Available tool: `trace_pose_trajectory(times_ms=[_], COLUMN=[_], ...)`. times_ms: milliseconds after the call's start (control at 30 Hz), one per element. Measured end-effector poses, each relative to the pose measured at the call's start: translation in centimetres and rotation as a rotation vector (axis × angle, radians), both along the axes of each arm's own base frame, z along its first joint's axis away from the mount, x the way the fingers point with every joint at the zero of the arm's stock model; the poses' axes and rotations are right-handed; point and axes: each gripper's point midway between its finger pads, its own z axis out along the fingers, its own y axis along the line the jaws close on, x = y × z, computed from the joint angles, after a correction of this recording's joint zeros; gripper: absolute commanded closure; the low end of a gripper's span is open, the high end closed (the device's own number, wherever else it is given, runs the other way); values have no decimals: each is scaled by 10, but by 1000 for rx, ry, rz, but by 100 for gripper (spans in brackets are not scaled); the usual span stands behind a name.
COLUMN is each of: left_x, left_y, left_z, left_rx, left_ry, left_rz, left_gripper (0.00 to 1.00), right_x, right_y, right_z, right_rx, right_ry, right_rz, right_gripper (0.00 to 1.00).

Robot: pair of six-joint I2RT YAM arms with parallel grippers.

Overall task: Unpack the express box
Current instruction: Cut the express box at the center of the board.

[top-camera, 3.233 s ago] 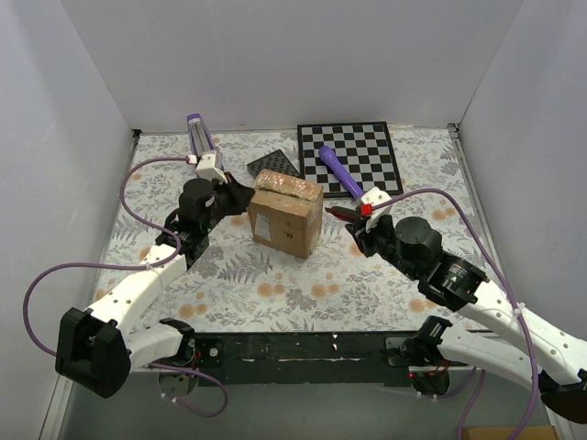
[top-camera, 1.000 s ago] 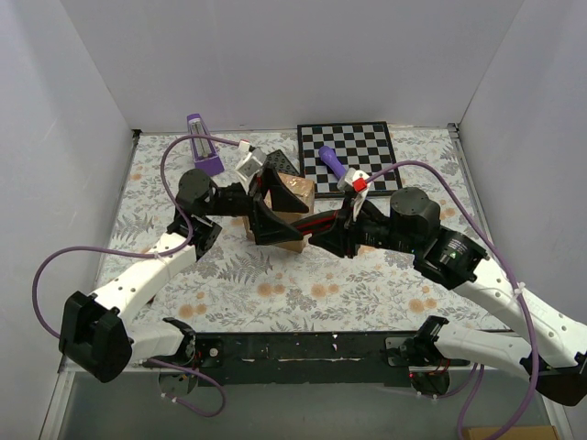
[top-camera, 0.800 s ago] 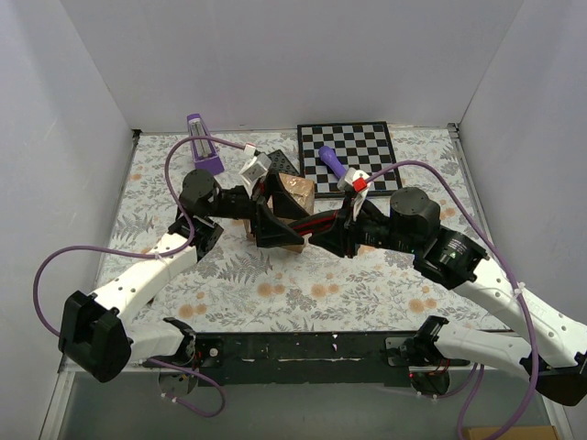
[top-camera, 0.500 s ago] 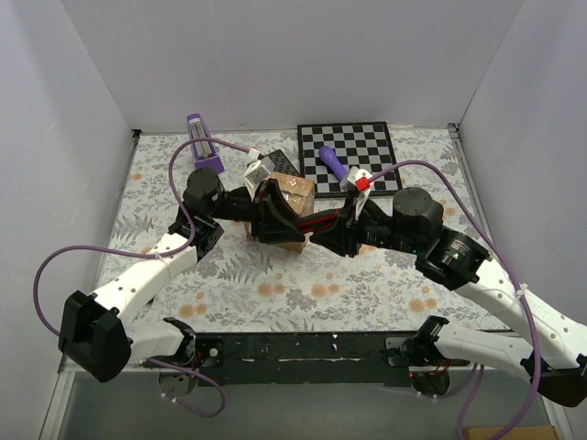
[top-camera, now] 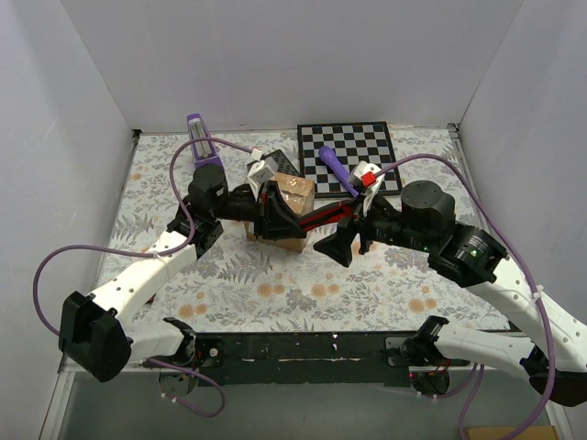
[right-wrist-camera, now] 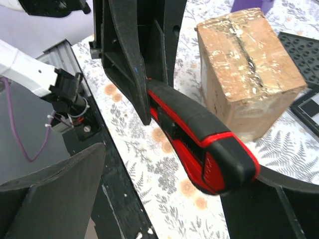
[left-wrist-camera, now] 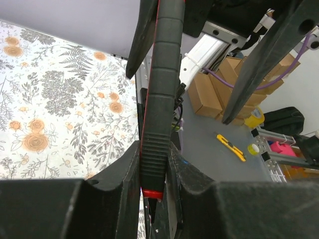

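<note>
Knife handover before the cut. Your left fingers (left-wrist-camera: pixel 112 201) were clamped on the red-and-black plastic utility knife (left-wrist-camera: pixel 160 94), and your right fingers (right-wrist-camera: pixel 55 199) stood apart. The small brown taped cardboard express box (right-wrist-camera: pixel 249 64) sat unopened on the floral tabletop (top-camera: pixel 275 293), just beside them. The next move likely called for clearing the right arm, then slitting the tape.

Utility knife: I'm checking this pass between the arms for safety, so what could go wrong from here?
1. The left gripper pinches the utility knife near one end only, so the long body could pivot or slip out.
2. The right gripper stands open around the knife's free red end; pulling away crookedly could knock it.
3. The express box stands close beside the knife, and a swing might shove it.
</note>
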Motion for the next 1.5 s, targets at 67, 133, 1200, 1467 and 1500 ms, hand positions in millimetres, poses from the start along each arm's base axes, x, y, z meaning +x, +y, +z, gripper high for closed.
trace_pose_trajectory(times_ms=[67,133,1200,1467,1500], left_x=[4,5,-12,-15,-15], left_y=[0,0,-2,-1,-1], left_z=[-1,0,2,4,4], left_rx=[15,18,-13,-24,-24], left_ry=[0,-7,-40,-76,-76], left_rz=[10,10,-54,-79,-78], left_gripper=[100,100,100,100,100], right_x=[0,1,18,3,3], right_y=[-6,-13,15,17,17], right_z=[4,7,8,14,14], right_rx=[-23,-48,-4,31,31], right_ry=[-13,-27,23,53,53], right_rz=[-11,-25,36,125,125], right_gripper=[5,4,60,99,99])
